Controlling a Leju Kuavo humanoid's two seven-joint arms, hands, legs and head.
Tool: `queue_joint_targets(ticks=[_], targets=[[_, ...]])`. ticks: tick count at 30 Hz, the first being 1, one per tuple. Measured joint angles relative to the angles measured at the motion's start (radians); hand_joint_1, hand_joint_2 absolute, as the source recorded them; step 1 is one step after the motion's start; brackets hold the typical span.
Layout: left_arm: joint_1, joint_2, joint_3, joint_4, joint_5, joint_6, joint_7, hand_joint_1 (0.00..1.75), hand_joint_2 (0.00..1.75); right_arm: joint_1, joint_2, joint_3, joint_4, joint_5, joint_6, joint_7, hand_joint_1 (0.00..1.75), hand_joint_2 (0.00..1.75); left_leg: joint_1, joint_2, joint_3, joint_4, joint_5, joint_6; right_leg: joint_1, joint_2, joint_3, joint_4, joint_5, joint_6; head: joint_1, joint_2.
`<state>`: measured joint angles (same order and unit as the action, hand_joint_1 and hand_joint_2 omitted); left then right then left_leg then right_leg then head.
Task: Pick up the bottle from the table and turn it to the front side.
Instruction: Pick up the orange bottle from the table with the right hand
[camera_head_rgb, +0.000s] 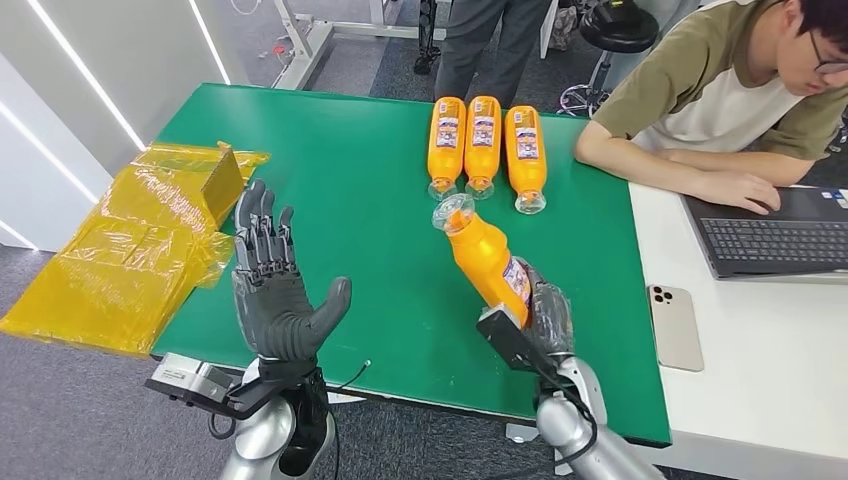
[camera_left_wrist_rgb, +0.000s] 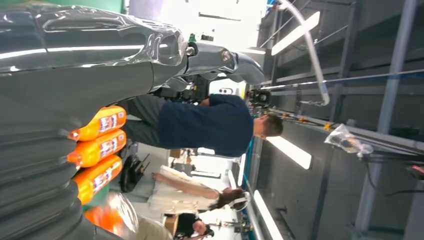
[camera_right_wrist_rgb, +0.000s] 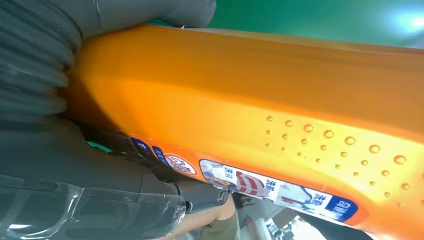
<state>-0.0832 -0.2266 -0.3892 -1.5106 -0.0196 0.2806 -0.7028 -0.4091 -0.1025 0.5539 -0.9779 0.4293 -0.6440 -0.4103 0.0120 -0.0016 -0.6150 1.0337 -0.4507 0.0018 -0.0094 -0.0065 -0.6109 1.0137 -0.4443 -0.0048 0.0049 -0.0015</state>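
An orange bottle (camera_head_rgb: 484, 257) with a clear cap is lifted off the green table (camera_head_rgb: 350, 200), and my right hand (camera_head_rgb: 540, 318) grips its lower end. It tilts up and away from me, clear cap uppermost. In the right wrist view the bottle (camera_right_wrist_rgb: 260, 110) runs across the picture, its printed label along one edge, with my right hand (camera_right_wrist_rgb: 60, 150) wrapped round it. My left hand (camera_head_rgb: 275, 290) hovers over the table's near left part, fingers spread and thumb pointing right, holding nothing. The left wrist view has that hand's grey ribbed cover (camera_left_wrist_rgb: 40, 165) in front.
Three more orange bottles (camera_head_rgb: 484, 143) lie side by side at the table's far middle. Yellow plastic bags (camera_head_rgb: 140, 245) hang over the left edge. A person (camera_head_rgb: 720, 90) sits at the white desk on the right with a laptop (camera_head_rgb: 775, 235) and a phone (camera_head_rgb: 675, 325).
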Motion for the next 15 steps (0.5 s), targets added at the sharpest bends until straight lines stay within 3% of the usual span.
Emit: queue_joint_targets(ticks=[4,8,15], targets=[[0.000,0.000,0.000,0.002,0.017,-0.036,0.000,0.00,1.75,0.088,0.055,-0.042,-0.094,-0.008,-0.038,-0.073,1.75,1.75,0.000,0.001,0.000,0.000,-0.001,-0.001,0.000,0.000,0.000,0.000,0.000,0.000,0.000,0.000],[-0.004,-0.002,0.000,0.036,0.063,-0.154,0.000,0.00,1.75,0.142,0.100,-0.078,-0.167,0.008,-0.039,-0.120,1.75,1.75,0.000,0.001,0.000,0.000,-0.001,-0.001,0.000,0.000,0.000,0.000,0.000,0.000,0.000,0.000],[-0.026,-0.006,-0.010,0.189,0.062,-0.259,0.034,0.00,1.75,0.197,0.143,-0.099,-0.257,0.095,-0.033,-0.097,1.75,1.75,0.000,0.002,0.001,0.000,-0.001,-0.001,0.000,0.001,-0.001,0.000,0.000,0.000,0.000,0.000]])
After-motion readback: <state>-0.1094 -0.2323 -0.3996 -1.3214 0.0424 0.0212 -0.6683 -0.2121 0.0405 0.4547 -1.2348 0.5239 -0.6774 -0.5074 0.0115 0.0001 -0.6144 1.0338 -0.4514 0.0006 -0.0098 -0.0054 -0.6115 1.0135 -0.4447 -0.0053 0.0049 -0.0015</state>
